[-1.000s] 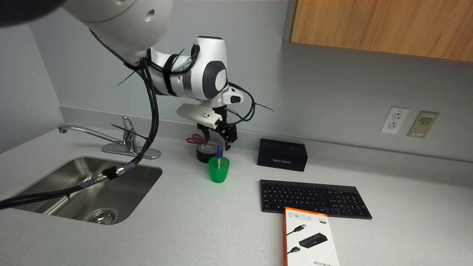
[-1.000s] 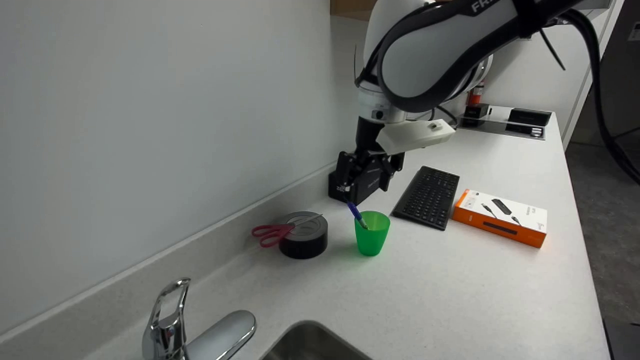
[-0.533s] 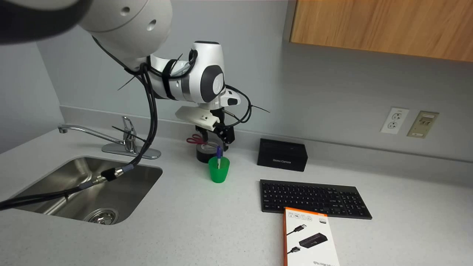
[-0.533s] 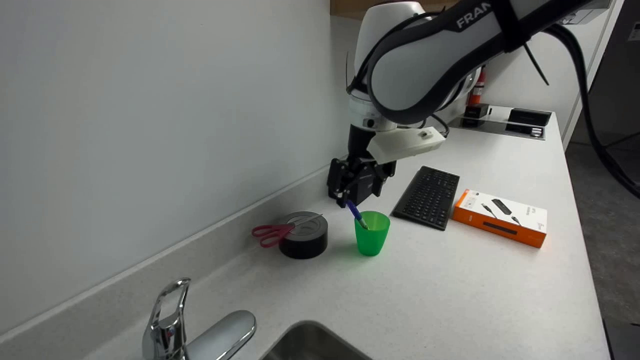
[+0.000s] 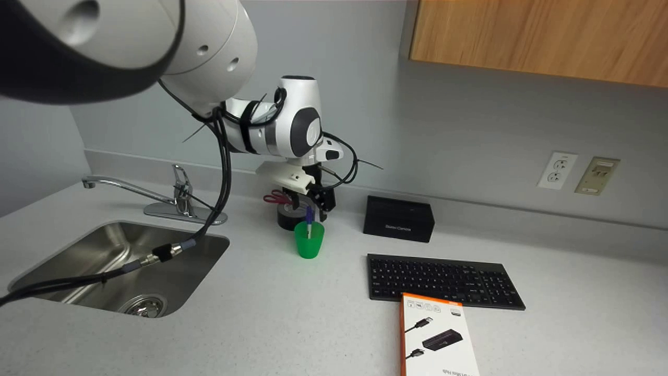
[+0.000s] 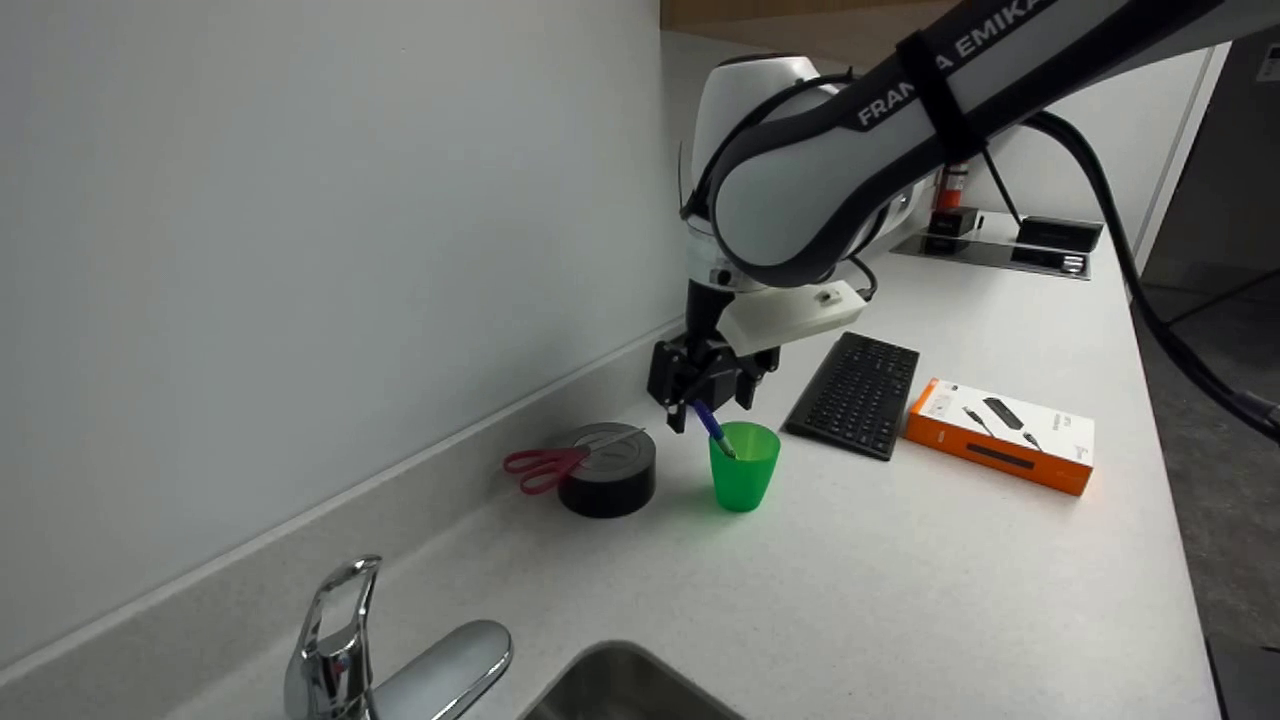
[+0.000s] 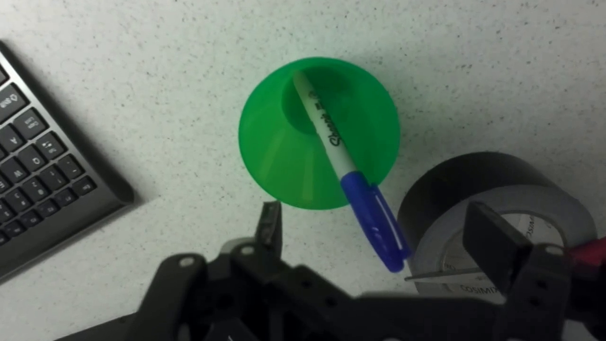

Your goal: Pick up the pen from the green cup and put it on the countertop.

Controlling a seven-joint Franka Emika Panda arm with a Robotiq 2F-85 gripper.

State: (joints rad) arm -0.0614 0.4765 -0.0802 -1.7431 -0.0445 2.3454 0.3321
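In the wrist view the single gripper (image 7: 376,225) has its two fingers (image 7: 492,237) spread wide, the one pen (image 7: 351,179) ungripped between them. The pen leans in the one green cup (image 7: 303,161) on the bench (image 7: 165,85), its blue cap past the rim at five o'clock, "Sharpie" along the barrel. One tape roll (image 7: 445,187) lies at four o'clock of the cup, one pair of scissors (image 7: 592,253) across it, and one keyboard (image 7: 38,184) at nine. In an exterior view the arm (image 6: 870,150), lettered "EMIKA", slants in from two o'clock, wrist bent, gripper aimed at six. In an exterior view sit one black box (image 5: 399,216) reading "Camera", at three o'clock of the cup, and one white-and-orange box (image 5: 438,342) reading "Mini Hub", at four.
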